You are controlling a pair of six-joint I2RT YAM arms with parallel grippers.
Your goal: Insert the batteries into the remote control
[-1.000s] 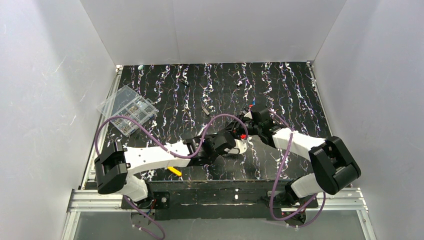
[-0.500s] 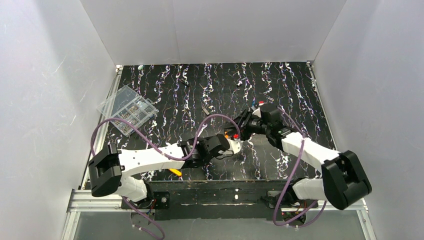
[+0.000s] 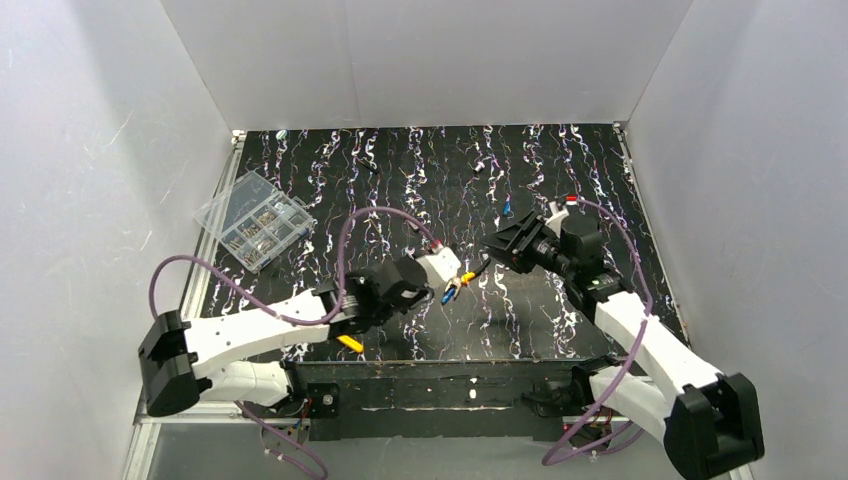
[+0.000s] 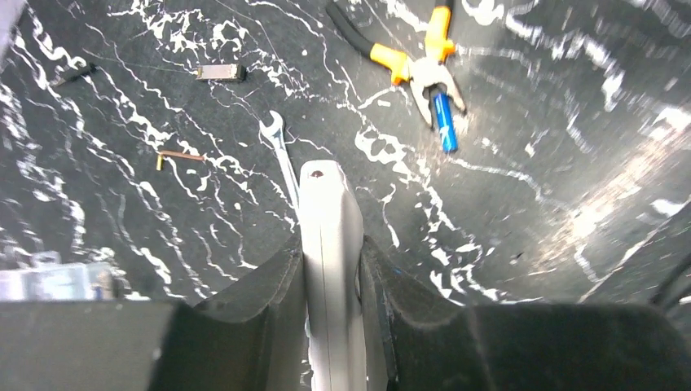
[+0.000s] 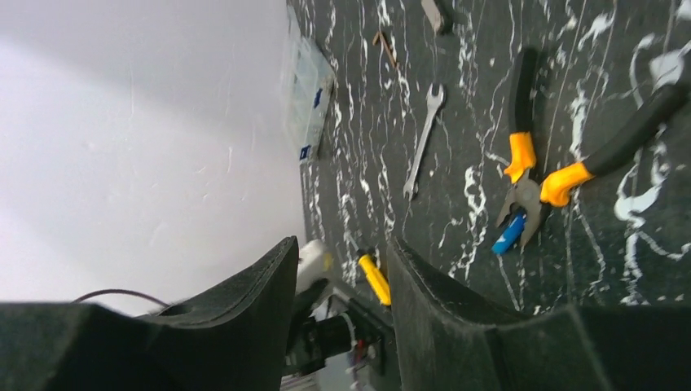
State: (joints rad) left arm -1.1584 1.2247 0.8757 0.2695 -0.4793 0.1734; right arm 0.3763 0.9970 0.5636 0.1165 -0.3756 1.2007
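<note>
The left gripper point(image 4: 330, 252) is clamped on the white remote control point(image 4: 324, 195), holding it edge-on above the black marbled table point(image 4: 570, 163). The right gripper point(image 5: 341, 244) hangs with its fingers apart and nothing between them. 1 blue battery point(image 4: 442, 122) lies on the table, one end at the nose of the orange-gripped pliers point(image 4: 411, 61), near the remote's tip. A small spanner point(image 4: 281, 155) lies just beyond the remote, with a bent hex key point(image 4: 178, 155) to its left. A clear compartment box point(image 3: 255, 220) sits well off left.
</note>
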